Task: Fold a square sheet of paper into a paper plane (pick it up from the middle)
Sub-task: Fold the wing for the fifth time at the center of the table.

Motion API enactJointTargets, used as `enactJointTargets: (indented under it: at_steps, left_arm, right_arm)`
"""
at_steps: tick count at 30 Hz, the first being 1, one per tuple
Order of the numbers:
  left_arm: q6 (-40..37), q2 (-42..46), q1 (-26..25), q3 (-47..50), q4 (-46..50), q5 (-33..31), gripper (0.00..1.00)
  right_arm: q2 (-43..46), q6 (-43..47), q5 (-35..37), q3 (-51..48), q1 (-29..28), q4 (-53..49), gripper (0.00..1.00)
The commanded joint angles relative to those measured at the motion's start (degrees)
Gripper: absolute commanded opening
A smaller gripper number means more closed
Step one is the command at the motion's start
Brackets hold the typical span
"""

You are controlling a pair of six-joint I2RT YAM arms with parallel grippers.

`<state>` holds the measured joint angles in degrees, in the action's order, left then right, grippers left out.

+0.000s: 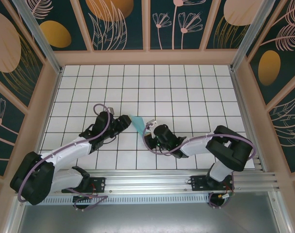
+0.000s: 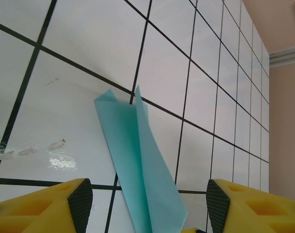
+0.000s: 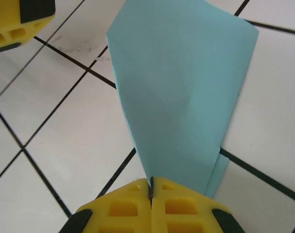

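The paper plane [image 1: 139,124] is a light turquoise-blue pointed fold held just above the white tiled floor between the two arms. In the right wrist view the paper plane [image 3: 181,97] widens away from my right gripper [image 3: 151,194], whose yellow jaws are pressed shut on its narrow end. In the left wrist view the paper plane [image 2: 138,160] shows a raised centre ridge and runs between the spread fingertips of my left gripper [image 2: 148,206], which is open and touches nothing. From above, the left gripper [image 1: 127,121] and the right gripper [image 1: 150,127] face each other across the paper.
The tiled floor [image 1: 186,92] stretches back to wooden walls [image 1: 147,57] with dark flower panels. An aluminium rail [image 1: 186,182] carries both arm bases at the near edge. One yellow finger of the left gripper [image 3: 21,19] shows at the top left of the right wrist view.
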<state>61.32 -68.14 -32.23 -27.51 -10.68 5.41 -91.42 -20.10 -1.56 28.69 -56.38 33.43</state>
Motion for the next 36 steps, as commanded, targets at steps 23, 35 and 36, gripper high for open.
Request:
enactJointTargets:
  at_steps: [23, 35, 36]
  left_arm:
    - [3.1, -17.1, 0.2, -7.5, -3.1, 11.7, 0.76]
    - [-0.6, -18.4, 0.1, -8.8, 4.2, 13.8, 0.42]
    - [-1.6, -18.5, 0.2, -8.9, 4.6, 14.6, 0.41]
  right_arm:
    - [-1.0, 2.8, 1.4, -0.1, -3.0, 2.7, 0.01]
    - [-2.3, 6.5, 7.7, 2.0, -6.2, -0.6, 0.04]
    - [-2.2, 6.5, 7.9, 2.0, -6.2, -0.8, 0.04]
